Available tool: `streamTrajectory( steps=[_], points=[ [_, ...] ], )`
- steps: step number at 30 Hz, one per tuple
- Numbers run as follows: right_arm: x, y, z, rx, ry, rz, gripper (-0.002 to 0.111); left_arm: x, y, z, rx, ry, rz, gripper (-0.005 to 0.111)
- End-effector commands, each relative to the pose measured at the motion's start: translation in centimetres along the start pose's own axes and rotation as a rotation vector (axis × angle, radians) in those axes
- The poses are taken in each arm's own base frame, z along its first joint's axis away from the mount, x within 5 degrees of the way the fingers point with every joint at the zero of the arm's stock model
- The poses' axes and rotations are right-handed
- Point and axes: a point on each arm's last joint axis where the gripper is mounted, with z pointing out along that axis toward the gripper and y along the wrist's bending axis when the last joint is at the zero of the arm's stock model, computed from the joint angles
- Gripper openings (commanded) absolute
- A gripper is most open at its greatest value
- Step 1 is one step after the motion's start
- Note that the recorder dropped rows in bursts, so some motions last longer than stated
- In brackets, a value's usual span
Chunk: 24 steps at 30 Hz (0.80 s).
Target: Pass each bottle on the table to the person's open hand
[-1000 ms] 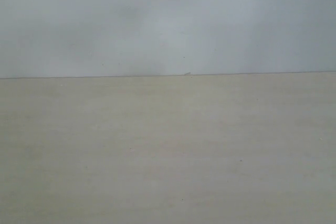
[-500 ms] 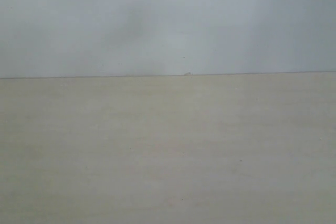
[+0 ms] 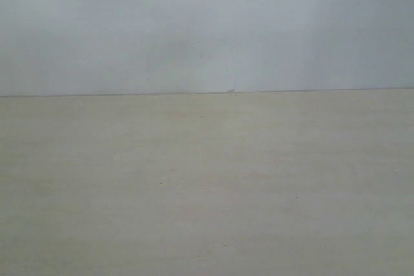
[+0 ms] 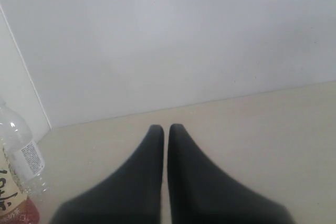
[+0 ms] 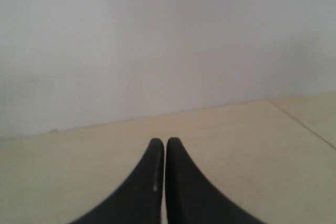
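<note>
The exterior view holds only the pale beige table [image 3: 207, 185] and a white wall; no bottle, hand or gripper appears there. In the left wrist view my left gripper [image 4: 166, 127] is shut with nothing between its black fingers, well above the table [image 4: 252, 129]. At that view's edge stand a clear bottle with a white label [image 4: 21, 153] and, partly cut off, the yellowish bottle with a red base [image 4: 13, 205], well apart from the gripper. My right gripper [image 5: 161, 141] is shut and holds nothing, over the table [image 5: 236, 140]. The tall bluish bottle and the person's hand are out of view.
A white wall [image 3: 207, 30] rises behind the table's far edge. In the left wrist view a wall corner [image 4: 26, 72] stands behind the bottles. A seam or edge of the table [image 5: 304, 124] runs across one side of the right wrist view.
A faint dark shadow on the wall in the exterior view has faded; nothing else differs.
</note>
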Motion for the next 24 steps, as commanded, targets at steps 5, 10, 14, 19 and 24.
streamTrajectory(
  steps=[5,10,14,19,24],
  points=[
    [0.64,-0.07,0.03,0.0,0.026,-0.092,0.001,-0.14,0.02,0.01,0.0,-0.007,0.005,0.004],
    [0.77,-0.09,0.05,0.002,0.041,-0.086,0.001,-0.14,0.02,0.01,0.0,-0.007,0.005,0.004],
    [0.71,-0.08,0.05,0.001,0.034,-0.088,0.001,-0.14,0.02,0.01,0.0,-0.007,0.005,0.004],
    [0.71,-0.08,0.05,0.001,0.034,-0.086,0.001,-0.14,0.02,0.01,0.0,-0.007,0.005,0.004],
    [0.71,-0.08,0.05,0.001,0.034,-0.086,0.001,-0.14,0.02,0.01,0.0,-0.007,0.005,0.004]
  ],
)
